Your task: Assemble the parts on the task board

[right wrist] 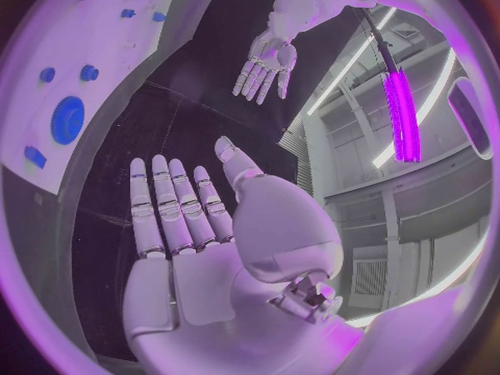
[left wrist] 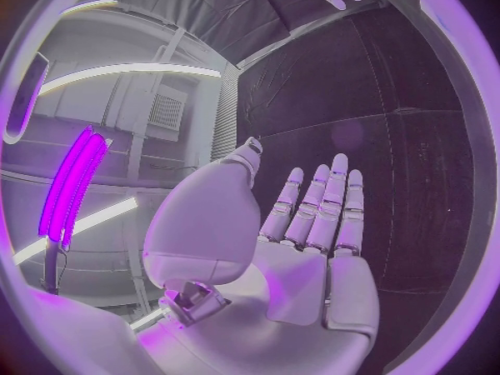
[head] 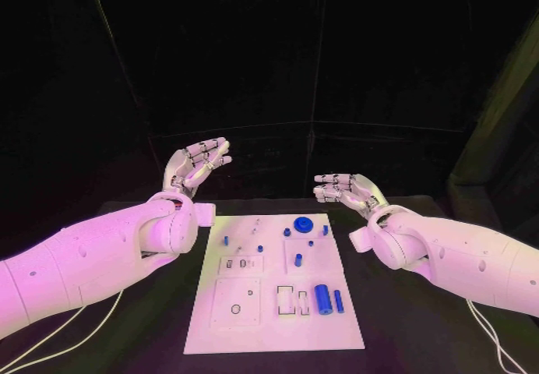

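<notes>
From the head view, my left hand (head: 198,165) hangs raised beyond the far left corner of the task board (head: 213,327), its fingers close together and holding nothing; my right hand (head: 346,189) is up beyond the far right corner, fingers loosely curled yet apart, also empty. The board lies in the middle of the black worktop (head: 416,327), its long axis running from me toward the far edge, and both hands sit past its far end, so every part lies back toward me and below them. The blue gear (head: 303,225) near the far right of the board looks closest to my right hand; two blue cylinders (head: 330,299) lie side by side by the near right edge, their long axes along the board's length. In the left wrist view my left palm faces open, fingers (left wrist: 317,208) straight and together, nothing in them. In the right wrist view my right fingers (right wrist: 172,204) stand straight and bare, with the gear beside them on the board.
</notes>
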### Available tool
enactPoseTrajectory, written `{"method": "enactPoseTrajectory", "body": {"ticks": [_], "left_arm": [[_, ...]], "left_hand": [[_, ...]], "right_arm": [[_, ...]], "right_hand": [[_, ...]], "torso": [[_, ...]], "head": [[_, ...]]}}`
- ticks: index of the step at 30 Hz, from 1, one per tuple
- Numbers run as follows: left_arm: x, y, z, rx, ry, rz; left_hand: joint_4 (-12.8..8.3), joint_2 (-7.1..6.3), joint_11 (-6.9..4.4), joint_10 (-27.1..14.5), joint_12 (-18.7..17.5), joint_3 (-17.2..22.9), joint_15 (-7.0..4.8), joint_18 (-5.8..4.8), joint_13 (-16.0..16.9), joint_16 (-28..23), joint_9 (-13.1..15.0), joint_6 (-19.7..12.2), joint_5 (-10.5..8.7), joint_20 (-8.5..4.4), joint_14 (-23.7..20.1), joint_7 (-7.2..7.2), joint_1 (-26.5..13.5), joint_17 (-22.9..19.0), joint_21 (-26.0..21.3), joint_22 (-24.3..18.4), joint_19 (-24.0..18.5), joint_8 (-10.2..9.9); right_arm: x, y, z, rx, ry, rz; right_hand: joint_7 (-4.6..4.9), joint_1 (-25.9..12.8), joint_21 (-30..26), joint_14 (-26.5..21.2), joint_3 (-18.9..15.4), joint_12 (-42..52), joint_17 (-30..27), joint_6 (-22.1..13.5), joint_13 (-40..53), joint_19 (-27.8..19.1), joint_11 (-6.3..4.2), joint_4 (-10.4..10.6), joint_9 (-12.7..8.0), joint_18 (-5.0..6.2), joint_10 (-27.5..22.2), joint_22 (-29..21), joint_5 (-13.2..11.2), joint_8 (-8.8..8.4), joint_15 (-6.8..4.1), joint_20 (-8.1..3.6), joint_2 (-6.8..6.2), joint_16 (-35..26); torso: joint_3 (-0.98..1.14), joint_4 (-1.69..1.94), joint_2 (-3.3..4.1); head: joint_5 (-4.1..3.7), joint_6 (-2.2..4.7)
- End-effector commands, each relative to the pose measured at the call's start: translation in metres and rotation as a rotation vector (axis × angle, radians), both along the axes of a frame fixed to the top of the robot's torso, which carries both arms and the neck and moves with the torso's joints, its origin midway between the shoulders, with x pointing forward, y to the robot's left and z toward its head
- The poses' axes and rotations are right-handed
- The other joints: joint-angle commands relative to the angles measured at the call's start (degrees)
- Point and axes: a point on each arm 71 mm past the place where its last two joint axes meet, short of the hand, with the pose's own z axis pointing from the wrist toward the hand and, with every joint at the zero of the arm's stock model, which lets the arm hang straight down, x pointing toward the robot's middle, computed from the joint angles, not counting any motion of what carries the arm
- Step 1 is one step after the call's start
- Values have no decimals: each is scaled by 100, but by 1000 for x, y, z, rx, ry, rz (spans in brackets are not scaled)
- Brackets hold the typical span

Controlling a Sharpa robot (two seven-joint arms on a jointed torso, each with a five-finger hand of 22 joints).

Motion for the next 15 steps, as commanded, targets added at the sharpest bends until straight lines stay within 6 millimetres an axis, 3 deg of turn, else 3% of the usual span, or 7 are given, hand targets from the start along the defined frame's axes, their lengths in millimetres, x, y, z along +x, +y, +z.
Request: {"method": "enactPoseTrajectory", "body": {"ticks": [1, 6, 10, 15], "left_arm": [[-3, -3, 5, -17, -32, -47], [-9, 1, 7, -8, -30, -75], [-15, 4, 9, -4, -25, -97], [-25, 6, 13, -9, -11, -132]], "left_hand": [[-140, 31, -117, 583, 151, -31, -162, 142, 13, 177, 46, 643, 24, -13, 547, 443, 96, 63, 283, 99, 647, 167], [-330, 112, -302, 1214, 259, -72, -374, 187, 19, 355, 27, 1084, 12, -176, 1298, 302, 167, 228, 526, 144, 1331, 237], [-439, 157, -374, 1444, 211, -85, -475, 181, -1, 379, -16, 1254, 8, -276, 1624, 246, 203, 352, 579, 124, 1626, 198], [-545, 204, -418, 1609, 109, -82, -545, 178, -25, 362, -61, 1386, 10, -348, 1876, 214, 224, 499, 591, 82, 1865, 121]], "right_arm": [[0, 5, 10, -132, -133, 63], [5, 5, 19, -251, -194, 104], [10, 7, 27, -374, -232, 148], [16, 17, 39, -592, -294, 218]], "right_hand": [[260, 263, 414, 1492, 243, 44, 21, 1313, 8, 1122, -210, -273, 10, 220, 1218, 79, 54, 69, -290, -202, -83, 169], [139, 280, 679, 2090, 442, -53, 72, 1663, 13, 1741, -345, -278, 16, 207, 1676, 130, 73, 26, -508, -446, -224, 183], [93, 294, 886, 2478, 560, -129, 142, 1809, 20, 2111, -433, -280, 17, 211, 1910, 197, 94, -16, -624, -606, -348, 230], [25, 356, 1393, 3138, 670, -222, 335, 1957, 26, 2701, -547, -276, 15, 203, 2182, 430, 141, -80, -833, -853, -520, 432]], "torso": [[22, 15, 113], [28, 25, 238], [27, 45, 342], [9, 65, 506]], "head": [[3, 29], [-9, 64], [-13, 95], [-58, 153]]}}
